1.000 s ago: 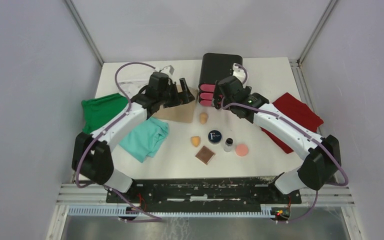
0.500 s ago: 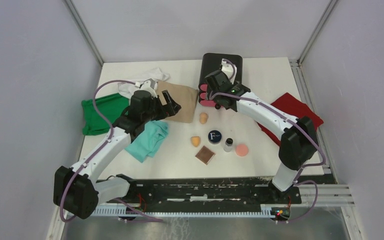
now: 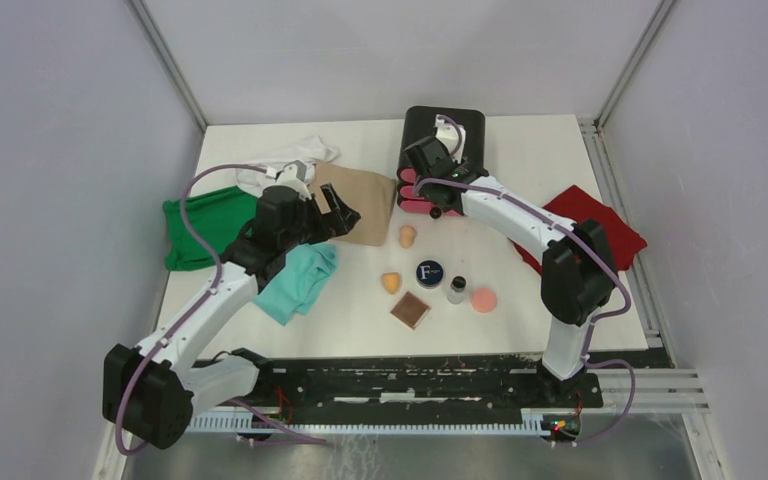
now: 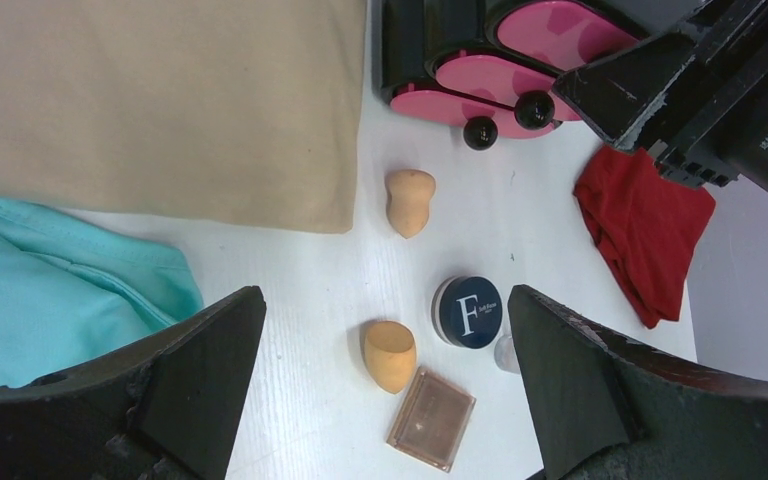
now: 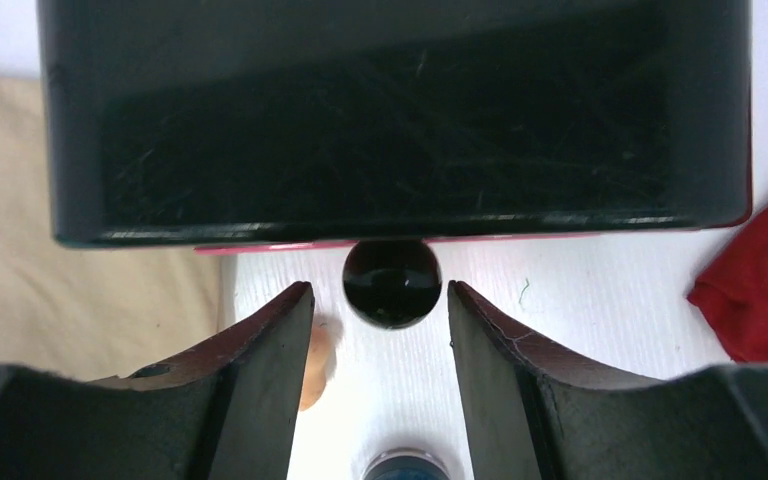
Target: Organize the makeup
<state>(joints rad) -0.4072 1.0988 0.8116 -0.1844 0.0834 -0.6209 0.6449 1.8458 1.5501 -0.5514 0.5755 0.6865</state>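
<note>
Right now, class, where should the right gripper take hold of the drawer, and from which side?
Grip the round black knob on the pink drawer. It juts from the front of the box, so come from the front with the right gripper straddling the ball.

Black drawer box (image 3: 470, 120) stands between beige cloth (image 3: 370, 190) and red cloth (image 3: 615, 225).
</note>
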